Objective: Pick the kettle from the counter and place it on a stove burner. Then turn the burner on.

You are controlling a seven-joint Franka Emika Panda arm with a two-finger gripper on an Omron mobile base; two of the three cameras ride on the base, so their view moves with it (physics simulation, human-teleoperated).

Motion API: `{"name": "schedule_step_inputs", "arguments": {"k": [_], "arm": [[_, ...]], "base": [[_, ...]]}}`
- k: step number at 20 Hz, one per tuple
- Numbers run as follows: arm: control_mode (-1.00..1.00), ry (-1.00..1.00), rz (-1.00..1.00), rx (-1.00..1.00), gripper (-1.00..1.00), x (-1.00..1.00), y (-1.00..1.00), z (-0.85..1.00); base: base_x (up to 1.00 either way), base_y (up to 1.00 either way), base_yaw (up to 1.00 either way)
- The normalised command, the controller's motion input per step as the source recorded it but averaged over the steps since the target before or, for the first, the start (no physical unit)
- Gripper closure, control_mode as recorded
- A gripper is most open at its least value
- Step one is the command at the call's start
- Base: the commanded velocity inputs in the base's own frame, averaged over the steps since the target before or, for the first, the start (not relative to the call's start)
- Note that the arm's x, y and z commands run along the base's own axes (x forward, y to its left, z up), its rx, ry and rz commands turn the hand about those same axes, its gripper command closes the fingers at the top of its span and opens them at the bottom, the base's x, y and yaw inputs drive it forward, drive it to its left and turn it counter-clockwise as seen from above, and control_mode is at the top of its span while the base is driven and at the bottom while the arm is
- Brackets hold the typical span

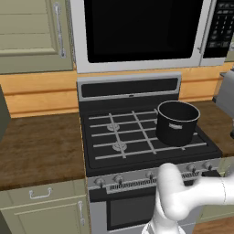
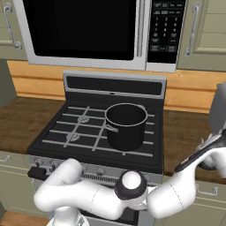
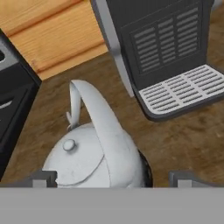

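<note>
The kettle (image 3: pixel 94 159) is silvery-white and round, with a broad arched handle and a small lid knob. It stands upright on the dark wood counter (image 3: pixel 183 140), close under the hand. My gripper (image 3: pixel 113 178) is open, with one fingertip (image 3: pixel 43 178) at the kettle's left side and the other off to its right, apart from it. The kettle's arched handle rises in the middle between them. Nothing is gripped. On the black cooktop a free stove burner (image 1: pixel 113 127) and another (image 1: pixel 119 146) sit on the left side. My arm (image 2: pixel 176 190) reaches out to the right over the counter.
A large black pot (image 1: pixel 177 122) stands on the cooktop's right side. A dark coffee machine (image 3: pixel 162 43) with a grated drip tray stands just behind the kettle. The stove edge (image 3: pixel 13 109) lies left of the kettle. Knobs (image 1: pixel 119 179) line the stove front, and a microwave (image 2: pixel 84 31) hangs above.
</note>
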Motion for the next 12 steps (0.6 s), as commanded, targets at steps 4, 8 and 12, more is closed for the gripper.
{"name": "schedule_step_inputs", "arguments": {"k": [4,8,12], "arm": [[-1.0,-0.1,0.0,0.07,1.0,0.6,0.0,0.1],[-1.0,0.0,0.0,0.0,1.0,0.22,0.0,-0.01],[-1.0,-0.03,0.0,0.0,1.0,-0.04,0.0,0.05]], "base": [[0.0,0.0,0.0],[0.0,0.0,0.0],[0.0,0.0,0.0]]}}
